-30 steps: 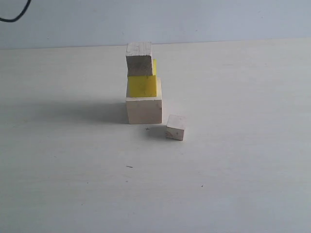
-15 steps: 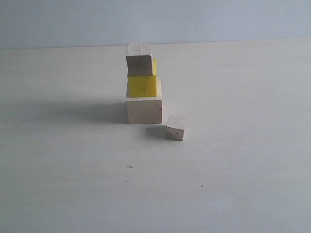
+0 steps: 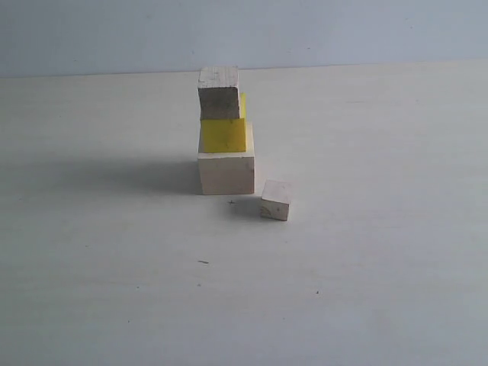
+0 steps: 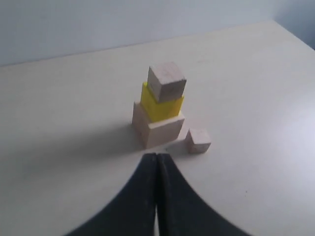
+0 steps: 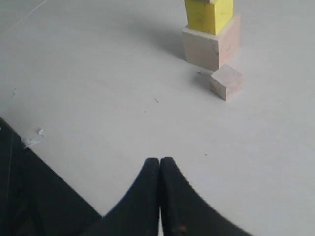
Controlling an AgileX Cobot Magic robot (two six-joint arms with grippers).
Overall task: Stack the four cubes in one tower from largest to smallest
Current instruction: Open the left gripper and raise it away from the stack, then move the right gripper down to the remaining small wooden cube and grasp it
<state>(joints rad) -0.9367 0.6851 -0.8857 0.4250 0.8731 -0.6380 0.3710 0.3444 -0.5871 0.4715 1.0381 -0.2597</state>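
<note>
Checking the stack: large pale bare-wood cube (image 3: 226,174) sits flat on the off-white tabletop (image 3: 366,267), a bit left of centre in the exterior view; bright yellow cube (image 3: 223,135) rests on top of it, pushed toward the near left side of the big cube's top face rather than centred; medium pale wood cube (image 3: 219,93) rests on the yellow one, roughly flush with its left edge in the exterior view, thin strip of yellow showing to its right; left wrist view shows that top cube twisted slightly against the yellow one. So the tower is three high, all upright.

Small pale wood cube (image 3: 275,200) is not on the tower; lying on the tabletop near the big cube's near right corner, close but apart, narrow gap with shadow between them; turned a little relative to the stack.

Left gripper (image 4: 156,156): both black fingers pressed together, fully closed, nothing between them; hanging above the tabletop on the near side of the stack, clear of every cube. Right gripper (image 5: 160,161): same, fingers closed tip to tip, holding nothing; well back from the stack, small cube and the lower two stacked cubes ahead of it.

Neither arm shows in the exterior view. Pale blue-grey wall (image 3: 305,30) behind the table; a few dark specks (image 3: 203,262) on the surface; white scraps (image 5: 30,141) next to a dark shape (image 5: 19,196) in the right wrist view, can't tell what that shape is.
</note>
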